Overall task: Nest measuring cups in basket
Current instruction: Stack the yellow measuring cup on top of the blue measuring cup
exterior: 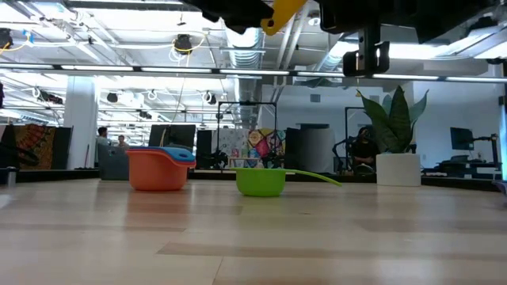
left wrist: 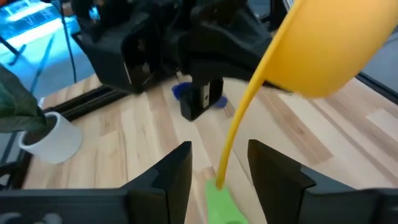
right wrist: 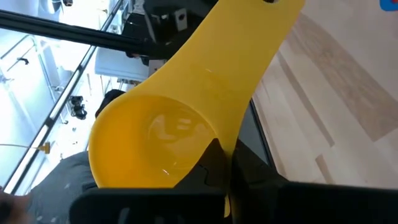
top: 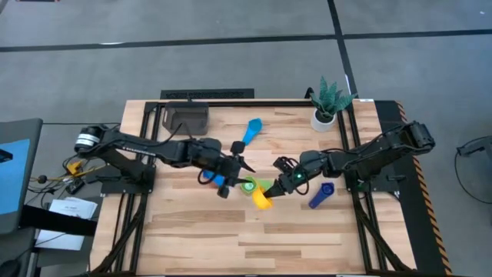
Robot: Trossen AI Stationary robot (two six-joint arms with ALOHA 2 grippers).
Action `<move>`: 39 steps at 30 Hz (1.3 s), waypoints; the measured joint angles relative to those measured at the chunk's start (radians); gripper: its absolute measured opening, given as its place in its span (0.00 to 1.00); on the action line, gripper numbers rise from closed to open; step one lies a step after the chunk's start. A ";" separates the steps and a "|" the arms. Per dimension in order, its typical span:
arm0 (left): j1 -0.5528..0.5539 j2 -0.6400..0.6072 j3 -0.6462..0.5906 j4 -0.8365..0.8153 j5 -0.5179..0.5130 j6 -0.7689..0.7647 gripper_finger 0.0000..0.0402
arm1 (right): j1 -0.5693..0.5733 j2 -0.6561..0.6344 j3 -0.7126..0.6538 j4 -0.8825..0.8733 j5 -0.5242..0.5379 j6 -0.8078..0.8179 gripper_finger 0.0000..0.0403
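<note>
My right gripper (top: 280, 185) is shut on the yellow cup (top: 262, 199) and holds it high over the table's middle. My left gripper (left wrist: 219, 163) stands open. The yellow cup's handle end (left wrist: 222, 174) lies between its fingers, with a gap on each side. Below them the green cup (exterior: 261, 180) rests upright on the table. An orange cup (exterior: 157, 170) with a blue cup (exterior: 181, 155) inside it stands beside the green one. A light blue cup (top: 250, 131) and a dark blue cup (top: 321, 195) lie apart on the table. The basket (top: 189, 115) stands at the far left. My right gripper pinches the yellow cup's rim where the handle joins the bowl (right wrist: 219, 134), one finger on the bowl's inner side and one outside. The fingers come nearly level from the table's right. The cup is lifted clear, its handle pointing away toward my left gripper.
A white plant pot (top: 324, 118) stands at the far right corner. Black frame rails (top: 138, 215) run along the table's left and right sides. Bare wood (top: 254, 238) stretches along the near half of the table.
</note>
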 joint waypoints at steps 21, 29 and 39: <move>0.136 -0.002 0.002 -0.011 0.412 -0.195 0.00 | -0.014 -0.004 0.000 0.074 0.003 -0.138 0.21; 0.229 -0.015 0.002 0.030 0.794 -0.364 0.00 | -0.058 -0.040 0.066 0.109 0.062 -0.421 0.39; 0.269 -0.010 0.002 0.089 1.108 -0.634 0.00 | -0.067 -0.084 0.300 -0.041 0.234 -1.243 0.45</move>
